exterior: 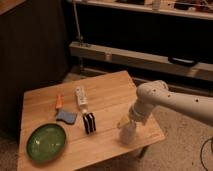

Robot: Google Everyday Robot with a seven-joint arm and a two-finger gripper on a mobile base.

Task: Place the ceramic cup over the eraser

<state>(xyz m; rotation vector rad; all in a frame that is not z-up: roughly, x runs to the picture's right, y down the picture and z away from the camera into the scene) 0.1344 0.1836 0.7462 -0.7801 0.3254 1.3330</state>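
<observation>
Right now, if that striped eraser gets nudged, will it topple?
Likely: the eraser stands upright on a narrow base, so a nudge could tip it. It looks small, so probably light. The tool is at the cup, apart from it.

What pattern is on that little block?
The block: black, white stripes, camera view. Gripper is at the cup.

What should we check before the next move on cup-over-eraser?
1. The claw at the ceramic cup, near the table right edge: ok.
2. The claw open for the grasp: ok.
3. Cup lifted: not ok, it stands on the table.
4. Cup's mouth up or down: cannot tell.
5. The eraser upright and uncovered: ok.
6. Nothing between cup and eraser: ok.
</observation>
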